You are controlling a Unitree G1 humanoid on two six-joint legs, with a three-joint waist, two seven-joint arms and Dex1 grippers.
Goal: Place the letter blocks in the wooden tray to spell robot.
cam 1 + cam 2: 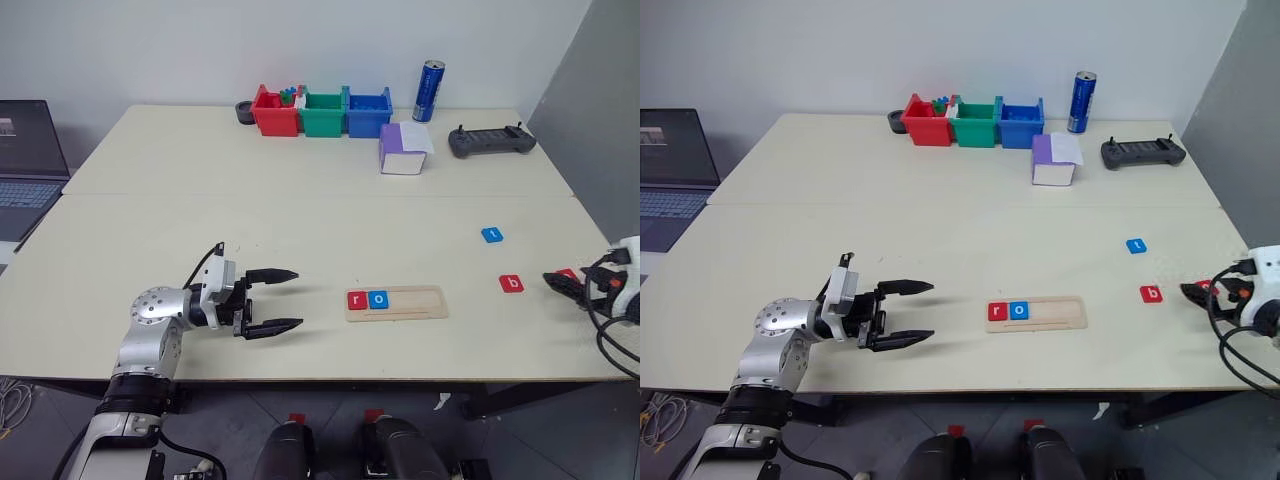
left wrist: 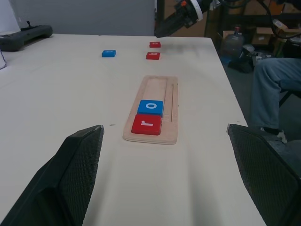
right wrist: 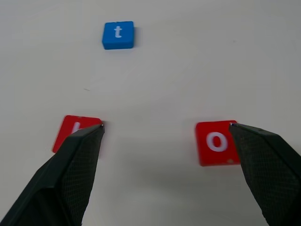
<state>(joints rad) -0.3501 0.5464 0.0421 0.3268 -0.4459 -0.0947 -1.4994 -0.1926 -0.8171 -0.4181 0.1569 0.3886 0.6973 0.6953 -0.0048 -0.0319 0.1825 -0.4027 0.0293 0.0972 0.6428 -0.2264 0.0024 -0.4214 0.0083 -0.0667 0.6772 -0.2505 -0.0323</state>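
Observation:
The wooden tray [image 1: 420, 302] lies near the table's front edge, right of centre. A red "r" block [image 1: 357, 300] and a blue "o" block [image 1: 378, 299] fill its left end. My left gripper [image 1: 285, 299] hovers open to the tray's left, pointing at it, with nothing between its fingers. Further right on the table lie a blue "t" block [image 1: 491, 235] and a red "b" block [image 1: 511, 283]. A red "o" block [image 3: 215, 142] lies beside the "b". My right gripper [image 3: 166, 125] is open above these two red blocks, holding nothing.
Red [image 1: 275, 112], green [image 1: 323, 113] and blue [image 1: 367, 113] bins stand at the back, with a blue can [image 1: 430, 91], a purple-and-white box [image 1: 403, 150] and a black controller [image 1: 490, 141]. A laptop [image 1: 25, 165] sits far left. A person's leg [image 2: 273, 89] is beyond the table's front edge.

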